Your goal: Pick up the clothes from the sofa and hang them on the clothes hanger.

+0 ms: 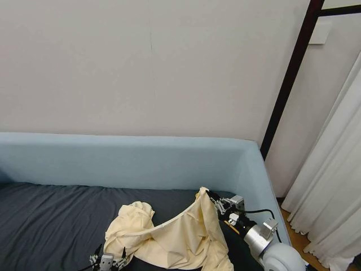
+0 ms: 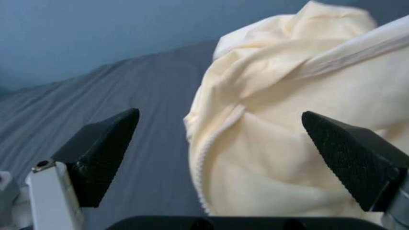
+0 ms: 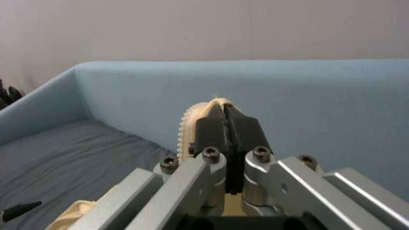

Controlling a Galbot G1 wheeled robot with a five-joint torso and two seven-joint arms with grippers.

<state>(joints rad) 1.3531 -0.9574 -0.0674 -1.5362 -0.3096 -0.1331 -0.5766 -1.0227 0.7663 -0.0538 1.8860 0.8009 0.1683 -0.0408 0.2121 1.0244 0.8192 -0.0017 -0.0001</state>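
Observation:
A pale yellow garment [image 1: 169, 234] lies crumpled on the dark seat of the light blue sofa [image 1: 130, 161]. My right gripper [image 1: 207, 195] is shut on its upper edge and holds that corner raised; the toothed zipper edge [image 3: 191, 122] shows just left of the black fingers [image 3: 211, 132]. My left gripper [image 1: 108, 258] stands open at the garment's near left side, its two black fingertips [image 2: 102, 148] spread wide just in front of the folded cloth [image 2: 281, 115]. A dark pole [image 1: 287, 79] of the clothes hanger rises by the wall at the right.
The sofa's backrest and right armrest [image 1: 256, 180] wall in the seat. White curtains [image 1: 333, 186] hang at the far right, beside a strip of wooden floor. The dark seat [image 1: 51, 220] stretches free to the left.

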